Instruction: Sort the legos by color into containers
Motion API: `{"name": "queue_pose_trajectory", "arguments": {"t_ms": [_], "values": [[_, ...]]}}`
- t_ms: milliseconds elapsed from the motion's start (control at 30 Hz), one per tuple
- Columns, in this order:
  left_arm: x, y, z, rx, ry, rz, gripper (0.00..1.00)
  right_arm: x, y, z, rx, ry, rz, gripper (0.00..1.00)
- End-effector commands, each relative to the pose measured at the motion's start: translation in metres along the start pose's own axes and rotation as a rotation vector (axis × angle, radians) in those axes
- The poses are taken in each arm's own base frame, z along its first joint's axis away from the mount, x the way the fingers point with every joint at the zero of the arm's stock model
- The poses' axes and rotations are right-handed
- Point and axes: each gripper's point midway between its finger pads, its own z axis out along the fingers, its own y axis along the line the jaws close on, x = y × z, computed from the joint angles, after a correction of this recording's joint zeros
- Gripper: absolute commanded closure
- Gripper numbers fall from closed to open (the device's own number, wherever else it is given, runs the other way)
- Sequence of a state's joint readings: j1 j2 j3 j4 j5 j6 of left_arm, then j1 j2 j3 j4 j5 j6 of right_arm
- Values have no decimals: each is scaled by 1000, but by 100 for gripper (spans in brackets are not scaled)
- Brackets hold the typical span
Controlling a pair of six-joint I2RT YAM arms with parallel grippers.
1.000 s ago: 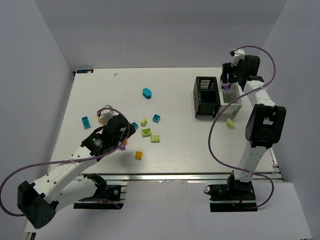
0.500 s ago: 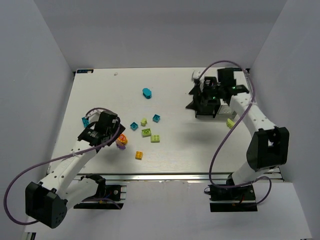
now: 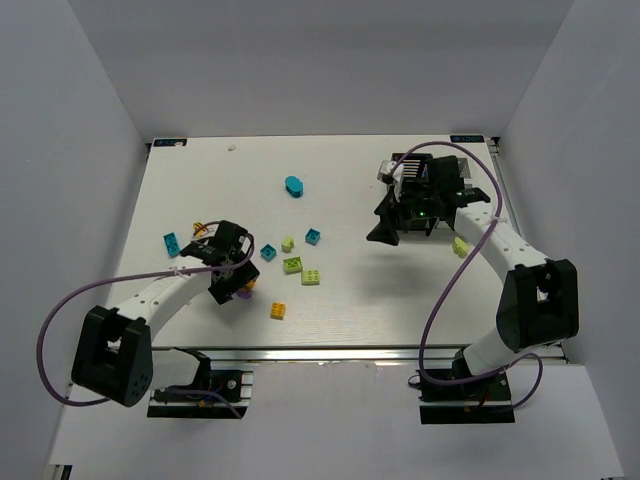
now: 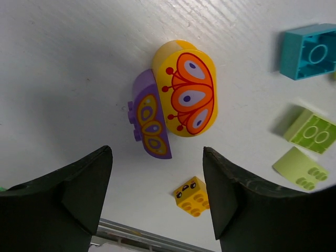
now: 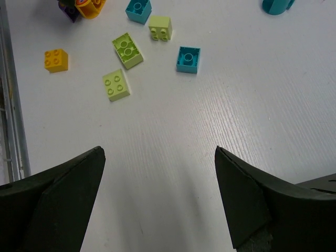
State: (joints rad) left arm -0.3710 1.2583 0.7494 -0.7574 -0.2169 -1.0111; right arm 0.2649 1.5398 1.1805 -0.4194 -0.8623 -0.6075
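Down at the near-left of the surface [image 3: 350, 290], the left hand [image 4: 156, 157] hangs right over two rounded legos that lie touching each other: a yellow one with an orange butterfly-wing print [image 4: 185, 94] and a smaller purple one [image 4: 149, 123] tucked against its side. Its fingers are spread fairly wide and aren't touching either brick, so it holds nothing. Just nearer the fingertips in that wrist view is a small yellow brick [image 4: 191, 197]. Off to the side are a teal brick [image 4: 310, 50] and two lime green ones [image 4: 311, 131] [image 4: 300, 168].

Over on the right, the right hand [image 5: 158, 152] is spread wide and empty. It sits above bare surface and faces the loose pile. From its camera you can see an orange-yellow brick [image 5: 55, 60], three lime ones [image 5: 116, 84] [image 5: 127, 50] [image 5: 159, 27] and two teal ones [image 5: 188, 59] [image 5: 138, 9], all lying apart from each other.

From the top view, a rounded teal brick [image 3: 294, 186] sits alone farther back, another teal brick [image 3: 172, 243] lies near the left edge, and one lime brick [image 3: 460, 246] is by the right arm. The black container [image 3: 420, 230] is at the right side of the surface. It's mostly hidden by the right arm, so I can't tell what's inside.
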Motion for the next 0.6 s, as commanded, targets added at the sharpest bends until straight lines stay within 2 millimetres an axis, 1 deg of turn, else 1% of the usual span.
{"name": "queue_pose_trajectory", "arguments": {"t_ms": [0, 167, 200, 267, 333, 433, 567], "values": [[-10, -8, -3, 20, -20, 30, 20, -8, 2, 2, 1, -24, -6, 11], [-14, -15, 2, 14, -22, 57, 18, -2, 6, 5, -8, -19, 5, 11], [-17, -19, 1, 22, -22, 61, 18, -1, 6, 4, -7, -17, 7, 11], [-16, -21, 2, 24, -13, 70, 17, 1, 7, 5, -10, -13, 9, 11], [-15, -20, 1, 23, -5, 94, 18, 3, 8, 5, -11, -11, 10, 11], [-10, -12, -1, 5, 20, 145, 19, 6, 10, 6, -16, -7, 17, 11], [0, -3, -2, -23, 72, 194, 24, 7, 10, 8, -21, -8, 23, 11]]}}
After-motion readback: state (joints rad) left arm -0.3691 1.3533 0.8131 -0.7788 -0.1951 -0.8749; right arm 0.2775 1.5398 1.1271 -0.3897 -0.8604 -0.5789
